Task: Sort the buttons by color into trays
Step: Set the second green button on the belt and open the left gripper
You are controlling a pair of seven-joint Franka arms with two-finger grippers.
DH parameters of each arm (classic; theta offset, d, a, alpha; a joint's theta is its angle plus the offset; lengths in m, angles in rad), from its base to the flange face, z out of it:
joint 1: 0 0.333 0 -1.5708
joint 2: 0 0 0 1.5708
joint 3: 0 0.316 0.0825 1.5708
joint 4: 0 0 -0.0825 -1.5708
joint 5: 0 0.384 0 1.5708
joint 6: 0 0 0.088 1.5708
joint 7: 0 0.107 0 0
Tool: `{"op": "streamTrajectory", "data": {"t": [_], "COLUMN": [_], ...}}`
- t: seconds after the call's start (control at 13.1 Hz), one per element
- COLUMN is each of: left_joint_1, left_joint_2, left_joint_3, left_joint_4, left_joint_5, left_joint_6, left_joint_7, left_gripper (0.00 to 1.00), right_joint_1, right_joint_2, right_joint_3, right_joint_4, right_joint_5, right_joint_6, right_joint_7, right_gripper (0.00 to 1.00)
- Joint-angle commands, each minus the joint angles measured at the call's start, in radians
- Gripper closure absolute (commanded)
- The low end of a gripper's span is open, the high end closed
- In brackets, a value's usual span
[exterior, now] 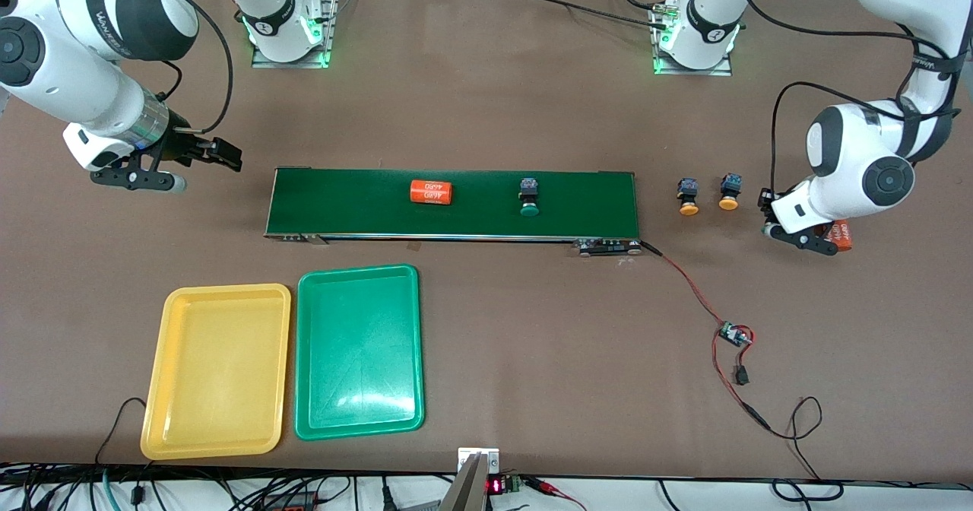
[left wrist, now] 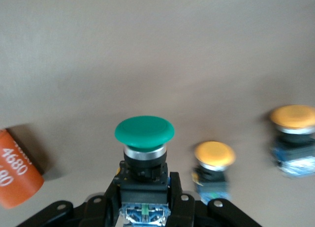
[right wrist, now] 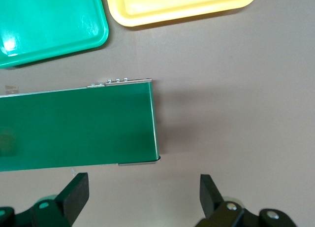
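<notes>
**Green button clamped in left claw; right claw spread by the belt's end**

Found the left claw (left wrist: 144, 200) shut tight on the dark body of a green-capped button (left wrist: 144, 132), with the round cap standing clear above the fingers (left wrist: 106, 207). Placed this claw (exterior: 794, 231) low at the left arm's end of the table (exterior: 486, 115), just beside an orange cylinder (exterior: 841, 235) printed with white numerals. Saw that the gripped button hung clear above the table; lost it under the arm in the front view.

Saw two orange-yellow buttons on the table between the belt's end and the left claw: first yellow button (exterior: 689, 196) nearer the belt, second yellow button (exterior: 730, 192) nearer the claw, side by side and apart. Picked out both again from the left wrist, first (left wrist: 214, 160) and second (left wrist: 294, 133).

Noted a second green button (exterior: 529, 197) lying on the long dark green belt (exterior: 350, 203), with another orange cylinder (exterior: 431, 192) on the same belt, closer to the right arm's end and well apart from it.

Found the right claw (exterior: 141, 180) with fingers spread wide and nothing between them (right wrist: 142, 192), hanging over bare table just off the belt's end toward the right arm's side.

Spotted the yellow tray (exterior: 217, 374) and the green tray (exterior: 357, 351) side by side, nearer the front camera than the belt, rims almost touching, the yellow one closer to the right arm's end.
</notes>
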Motion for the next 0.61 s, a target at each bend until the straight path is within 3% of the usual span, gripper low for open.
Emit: {"op": "streamTrajectory", "data": {"t": [0.0, 0.23, 0.53], "left_joint_1": [-0.001, -0.005, -0.067], "left_joint_2": [-0.004, -0.005, 0.031], "left_joint_3": [-0.115, -0.284, -0.435], "left_joint_4": [0.122, 0.139, 0.138], "left_joint_5": [-0.039, -0.098, -0.136], "left_joint_6": [-0.165, -0.172, -0.091], "left_joint_7": [-0.09, -0.345, -0.681], "left_gripper": [0.84, 0.83, 0.83], "right_joint_1": [-0.012, -0.001, -0.006], "right_joint_2": [0.004, 0.006, 0.012], "right_joint_3": [0.009, 0.02, 0.134], "right_joint_4": [0.026, 0.02, 0.017], "right_joint_5": [0.005, 0.007, 0.007], "right_joint_6": [-0.005, -0.004, 0.039], "right_joint_7": [-0.004, 0.002, 0.146], "right_gripper": [0.0, 0.0, 0.0]}}
